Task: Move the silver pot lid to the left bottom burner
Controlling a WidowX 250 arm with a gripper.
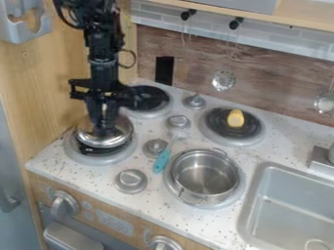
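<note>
Speckled countertop (91, 178): your silver pot lid (118, 139) over left bottom burner (98, 158), seemingly nearly done; backing off remains. Gripper (103, 132) nearly closed.

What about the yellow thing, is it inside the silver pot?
No, the yellow thing sits on the black burner behind the silver pot.

no legible txt or nos.
</note>
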